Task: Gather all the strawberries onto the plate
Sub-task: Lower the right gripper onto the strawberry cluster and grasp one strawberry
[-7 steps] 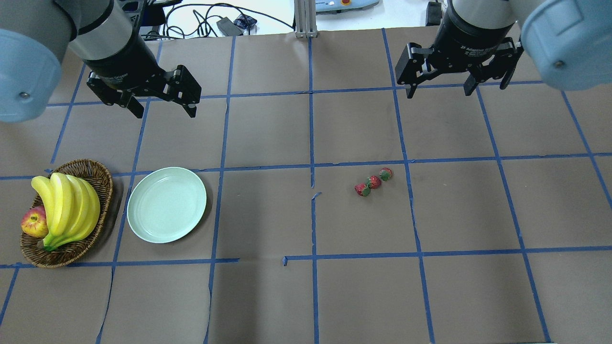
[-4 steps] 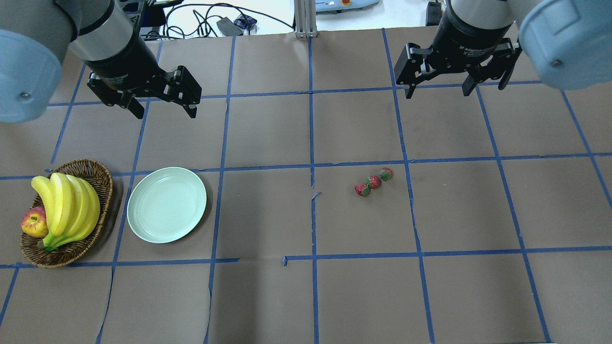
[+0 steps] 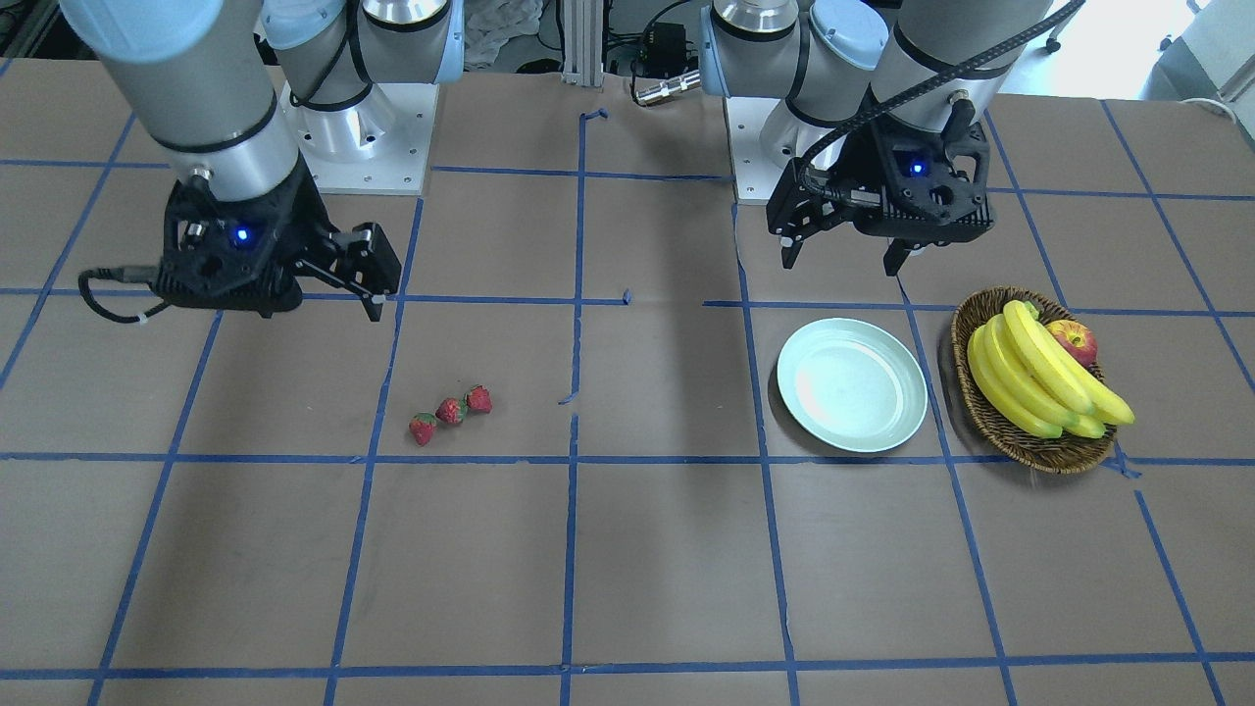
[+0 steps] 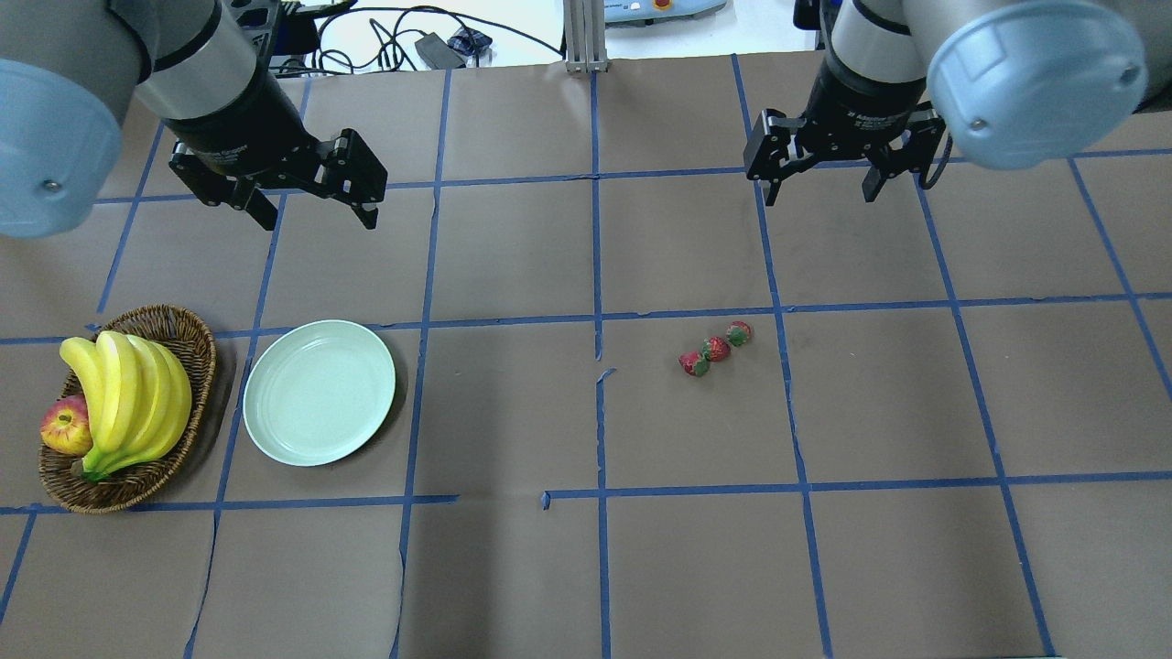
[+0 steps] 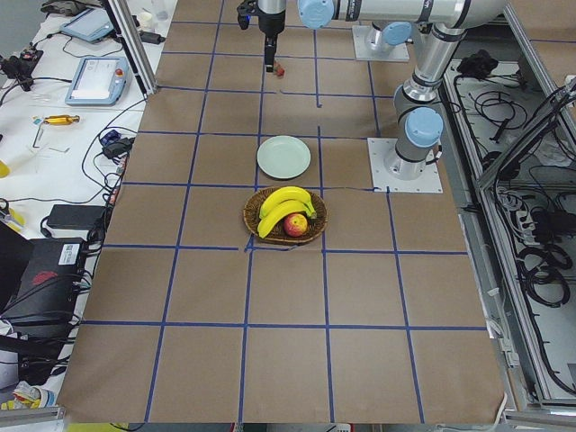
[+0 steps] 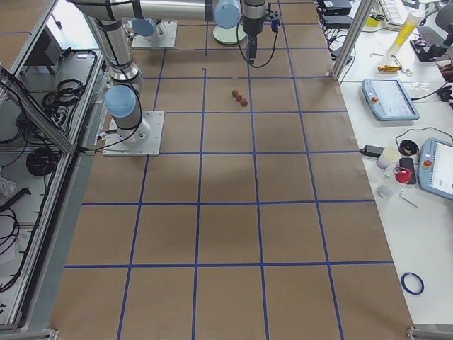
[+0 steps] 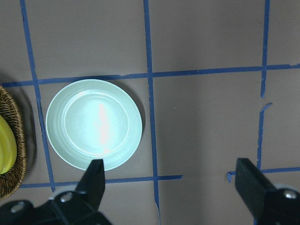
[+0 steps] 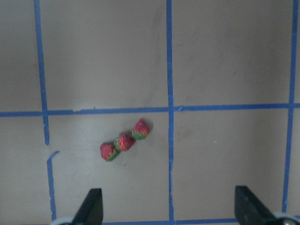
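The three strawberries [image 4: 715, 348] lie on the brown surface [image 4: 513, 412] in a short slanted row, so close that they seem to touch. The plate [image 4: 319, 392] is well apart from them, on the other side, just beside a basket [image 4: 197, 329] with bananas [image 4: 128, 394] and an apple [image 4: 62, 426]. Nothing is in the plate yet.

The right gripper [image 4: 821, 194] hangs above the surface, back from the berries, with its fingers wide apart and nothing in them. The left gripper [image 4: 314, 212] hangs back from the plate, also spread apart and holding nothing.

Here is what could go wrong. The berries sit so tight together that a finger coming down for one may knock the others and make them roll away. A berry is small and round, so it may slip out on the long way to the plate. The plate is shallow and shiny, so a dropped berry may roll over the edge.

There is small white writing on the black part above each gripper, but it is too tiny to read.
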Available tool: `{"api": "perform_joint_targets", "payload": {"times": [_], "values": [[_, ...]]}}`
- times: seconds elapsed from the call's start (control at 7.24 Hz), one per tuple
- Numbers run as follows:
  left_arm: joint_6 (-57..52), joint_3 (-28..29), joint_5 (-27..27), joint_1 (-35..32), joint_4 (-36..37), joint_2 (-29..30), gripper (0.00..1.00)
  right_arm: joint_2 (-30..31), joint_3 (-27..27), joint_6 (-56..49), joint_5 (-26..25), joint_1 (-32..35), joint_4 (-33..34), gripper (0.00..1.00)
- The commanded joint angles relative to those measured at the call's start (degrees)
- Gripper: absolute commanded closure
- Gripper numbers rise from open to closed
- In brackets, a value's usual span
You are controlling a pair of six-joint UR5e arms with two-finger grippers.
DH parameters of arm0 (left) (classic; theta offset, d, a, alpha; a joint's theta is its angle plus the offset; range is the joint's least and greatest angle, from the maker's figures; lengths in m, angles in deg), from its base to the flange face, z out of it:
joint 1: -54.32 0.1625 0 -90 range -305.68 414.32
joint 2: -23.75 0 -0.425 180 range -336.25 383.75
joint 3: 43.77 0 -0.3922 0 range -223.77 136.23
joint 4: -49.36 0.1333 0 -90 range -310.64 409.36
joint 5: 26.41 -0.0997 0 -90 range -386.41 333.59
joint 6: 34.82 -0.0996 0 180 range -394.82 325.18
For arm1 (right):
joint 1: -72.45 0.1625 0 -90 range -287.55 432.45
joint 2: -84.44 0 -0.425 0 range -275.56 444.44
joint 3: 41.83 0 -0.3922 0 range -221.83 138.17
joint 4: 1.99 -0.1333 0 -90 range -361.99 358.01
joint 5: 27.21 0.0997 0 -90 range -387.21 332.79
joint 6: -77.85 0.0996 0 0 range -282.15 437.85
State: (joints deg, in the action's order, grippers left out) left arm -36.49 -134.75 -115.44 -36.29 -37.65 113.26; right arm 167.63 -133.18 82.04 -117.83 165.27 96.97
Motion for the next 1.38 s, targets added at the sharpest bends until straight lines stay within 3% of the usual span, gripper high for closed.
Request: {"api": "perform_joint_targets", "payload": {"times": [0.0, 0.28, 0.55, 1.24], "values": [[0.08, -0.25, 0.08, 0.00, 0.00, 0.13, 0.00, -3.73, -11.32, 5.68, 0.27, -0.09, 16.52, 0.00], [0.08, -0.69, 0.08, 0.00, 0.00, 0.05, 0.00, -6.97, -21.89, 23.57, 0.18, -0.09, 32.19, 0.00], [0.08, -0.87, 0.08, 0.00, 0.00, 0.05, 0.00, -9.70, -23.52, 40.02, 2.27, -0.09, 36.11, 0.00], [0.08, -1.30, 0.08, 0.00, 0.00, 0.05, 0.00, -14.27, -24.40, 42.82, 5.63, 0.17, 40.00, 0.04]]}}
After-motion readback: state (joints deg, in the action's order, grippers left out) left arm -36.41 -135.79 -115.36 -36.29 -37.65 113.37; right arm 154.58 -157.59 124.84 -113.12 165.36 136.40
